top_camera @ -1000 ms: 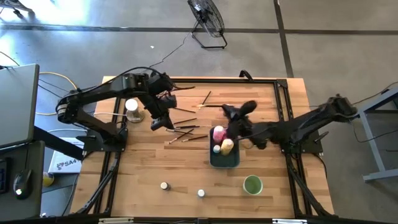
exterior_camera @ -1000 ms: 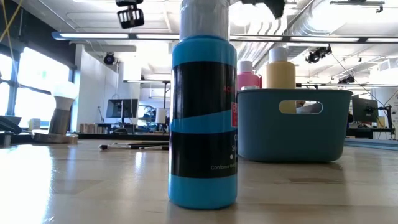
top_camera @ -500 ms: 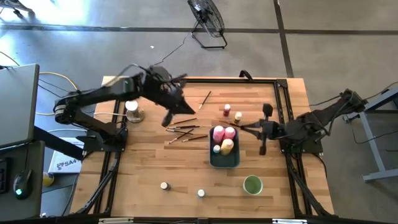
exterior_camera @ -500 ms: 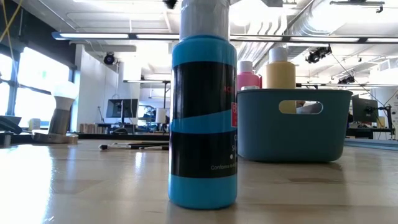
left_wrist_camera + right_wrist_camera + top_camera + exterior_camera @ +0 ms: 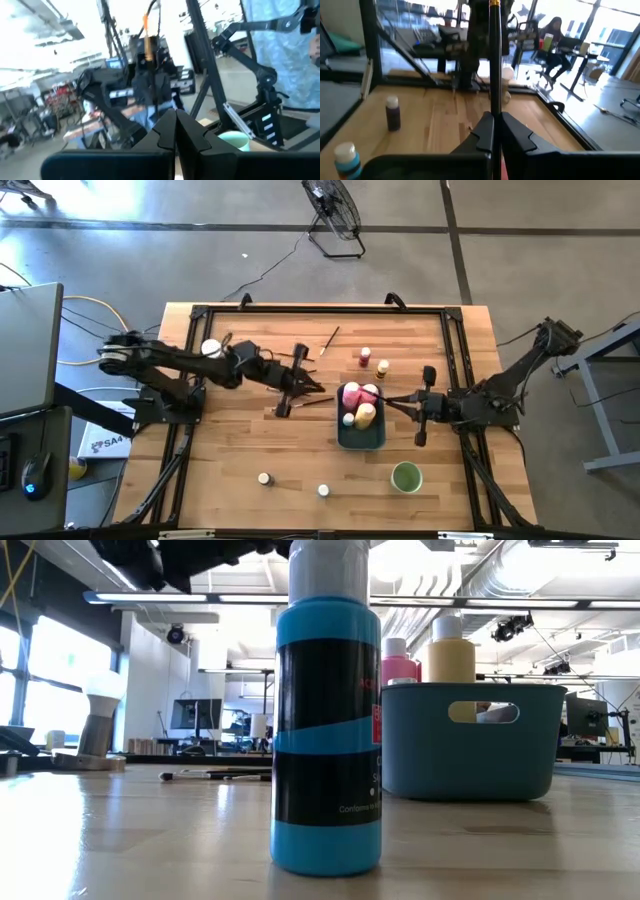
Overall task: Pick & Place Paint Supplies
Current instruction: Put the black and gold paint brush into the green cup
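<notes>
Now, with left pincer (image 5: 312,388) shut over brushes (image 5: 300,395) at nine o'clock of tray (image 5: 361,438), right pincer (image 5: 392,402) shut: may scatter them.

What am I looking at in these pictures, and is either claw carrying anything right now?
It is a two-armed robot at a wooden table. One picture looks straight down, one sits at table height behind a blue bottle, and one camera rides on each wrist. On the table are a blue-grey tray holding pink bottles and a yellow bottle, a green cup, loose brushes and small jars. The left gripper reaches over the loose brushes; the right gripper is beside the tray. Both are shut, and only the right one seems to pinch a thin brush.
</notes>
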